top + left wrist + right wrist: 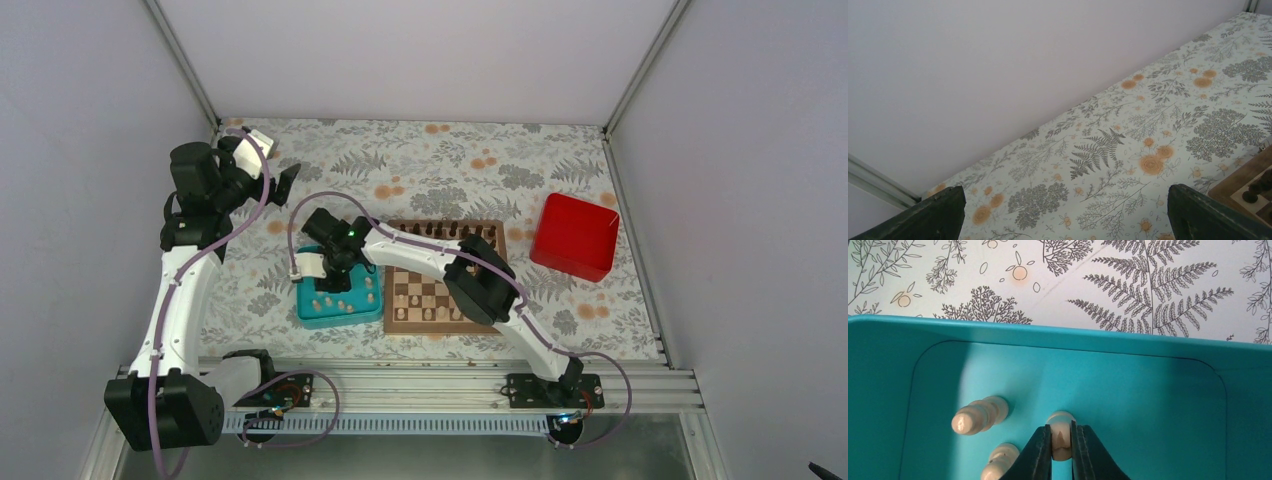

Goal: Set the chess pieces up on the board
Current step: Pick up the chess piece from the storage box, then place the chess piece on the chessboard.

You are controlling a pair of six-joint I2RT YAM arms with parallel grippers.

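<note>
Left arm: bent up at the far left, away from the board.
Right arm: reaches over the board and dips into the teal tray.
Board: dark pieces on the far row, pale ones on the near side.
Red box: right of the board, apart.
Left gripper: fingers spread wide.
Right gripper: pinching 1 pale piece near the tray's left wall.
Pale piece: long side along the fingers, round end toward that wall; standing or lying, cannot tell.
Room: 2 more pieces on its near side, bare tray floor on its far side.
</note>
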